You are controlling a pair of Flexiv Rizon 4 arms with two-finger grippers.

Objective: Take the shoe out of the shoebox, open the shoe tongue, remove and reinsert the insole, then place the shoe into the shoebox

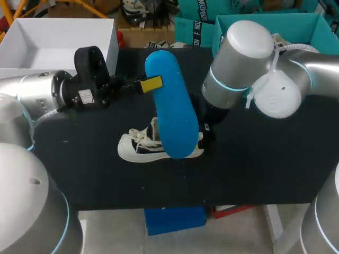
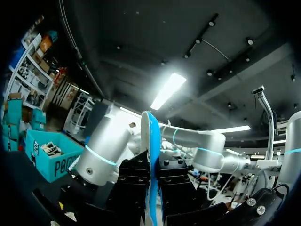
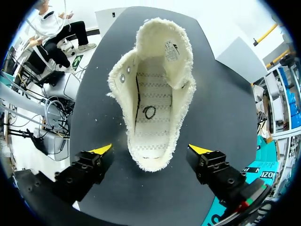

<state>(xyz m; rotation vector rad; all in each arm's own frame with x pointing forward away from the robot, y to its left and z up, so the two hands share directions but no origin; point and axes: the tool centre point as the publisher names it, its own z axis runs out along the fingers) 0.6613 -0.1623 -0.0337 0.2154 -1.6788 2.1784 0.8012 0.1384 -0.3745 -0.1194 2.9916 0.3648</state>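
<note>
Two arms are over the black table (image 1: 254, 169), and only one of them has anything in its grip. The left gripper (image 1: 151, 84) comes in from the left side and is clamped on the blue insole (image 1: 175, 116) near one end, holding it up off the table. In the head view the insole's other end overlaps the white shoe (image 1: 139, 147), so part of the shoe is hidden there. From the left wrist camera you get the insole (image 2: 151, 141) edge-on, a thin blue strip squeezed between the two black fingers (image 2: 136, 183) of that gripper (image 2: 153, 188). The yellow tips don't really show in that view. The shoe sits upright on its sole around the middle of the table, toe toward the left arm's side, laces loose and floppy. The right gripper (image 3: 150, 149) hangs just above the heel end with its fingers spread wide, one yellow tip on each side of the heel and neither touching it, so it's grasping nothing. Looking down from that wrist, the shoe (image 3: 153, 94) is wide open, with the tongue (image 3: 171, 49) pulled forward toward the toe. The inside is just the bare stitched footbed. The white shoebox (image 1: 58, 39) is up at the far-left corner, well apart from the shoe.
</note>
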